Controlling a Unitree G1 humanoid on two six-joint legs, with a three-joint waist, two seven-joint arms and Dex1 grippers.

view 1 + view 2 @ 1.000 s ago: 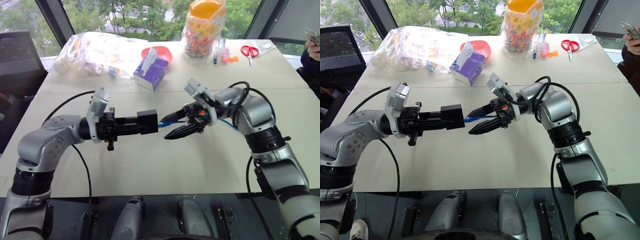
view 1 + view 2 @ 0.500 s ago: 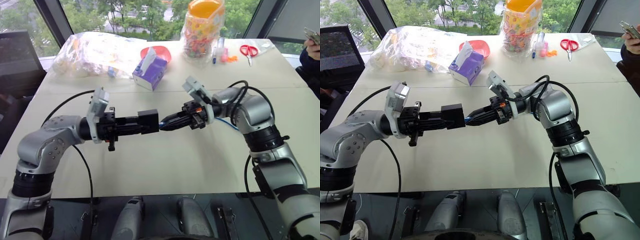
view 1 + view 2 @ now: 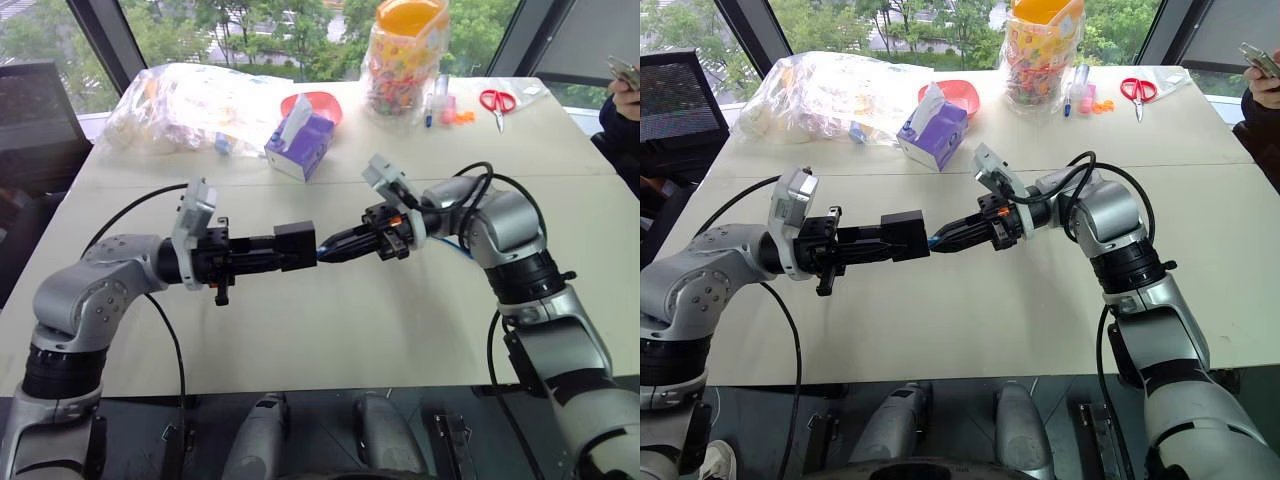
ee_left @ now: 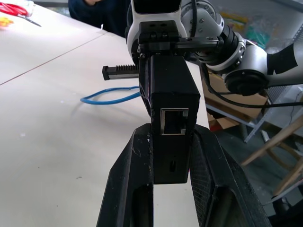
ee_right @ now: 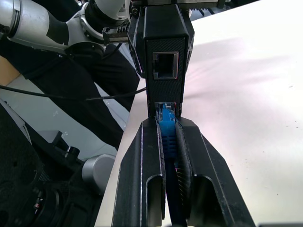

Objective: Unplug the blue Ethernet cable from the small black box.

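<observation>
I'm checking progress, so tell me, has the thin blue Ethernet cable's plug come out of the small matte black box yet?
No, the thin blue Ethernet cable still sits plugged in the small matte black box, pinched by the right gripper.

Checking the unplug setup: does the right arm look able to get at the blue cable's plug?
Probably yes: the right pincer is already shut on the blue Ethernet cable right at the small black box, held by the left pincer.

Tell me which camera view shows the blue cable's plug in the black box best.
The right wrist view: the blue Ethernet cable enters the small black box between the right tool's closed fingers. The eye views show a sliver of blue; the left wrist view shows slack on the table.
</observation>
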